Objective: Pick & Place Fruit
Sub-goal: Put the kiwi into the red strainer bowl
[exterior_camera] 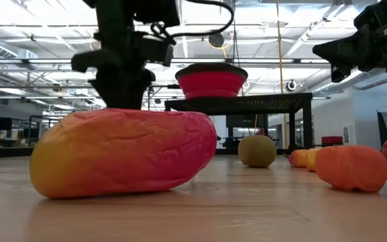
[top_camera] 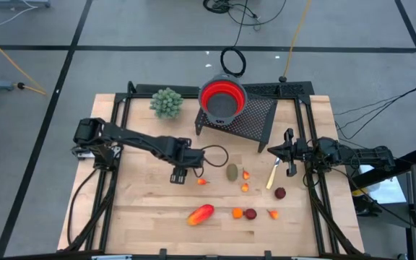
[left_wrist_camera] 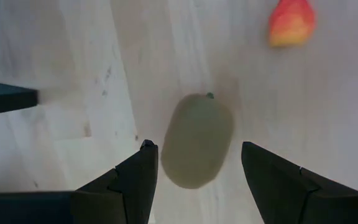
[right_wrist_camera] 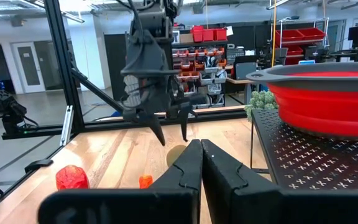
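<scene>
The left gripper hangs over the wooden table with fingers spread, an olive-brown oval fruit lying on the boards between them, untouched. The right gripper waits near the black mesh rack, fingers shut together and empty

The right gripper, its fingers pressed together, hides a small part of the olive-brown oval lying beyond its fingertips.
</scene>
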